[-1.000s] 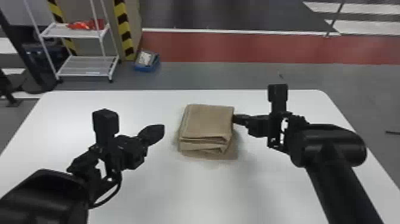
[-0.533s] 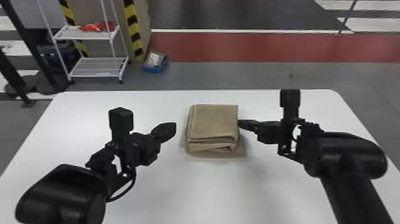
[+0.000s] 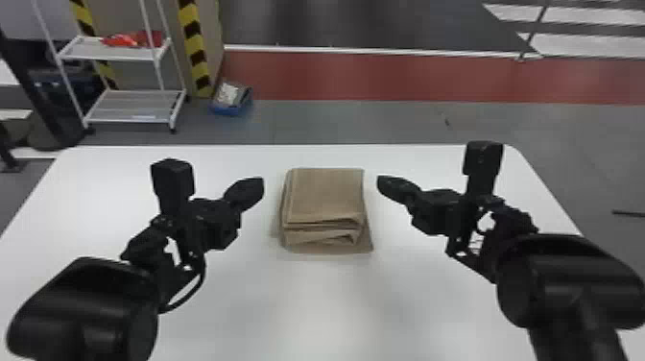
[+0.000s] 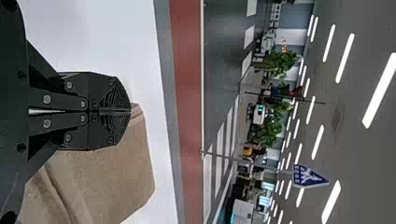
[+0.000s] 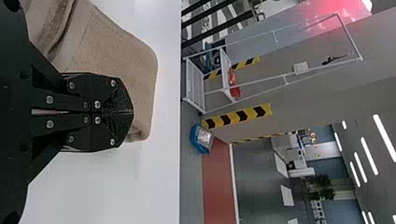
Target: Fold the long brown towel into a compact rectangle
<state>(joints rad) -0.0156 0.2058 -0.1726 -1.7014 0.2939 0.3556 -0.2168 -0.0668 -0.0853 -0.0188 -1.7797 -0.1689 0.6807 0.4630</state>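
In my bright surroundings, strip lights (image 4: 380,91) glow at the left wrist view's right, and soft glare whitens the tabletop (image 3: 326,312) at the head view's lower centre.

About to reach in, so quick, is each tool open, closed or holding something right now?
Left tool: closed, holding nothing, apart from the folded towel.
Right tool: closed, holding nothing, off the towel's other side.

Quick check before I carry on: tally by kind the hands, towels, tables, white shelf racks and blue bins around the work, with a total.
Hands: 2, left hand and right hand
Towel: 1
Table: 1
White shelf rack: 1
Blue bin: 1
Total: 6
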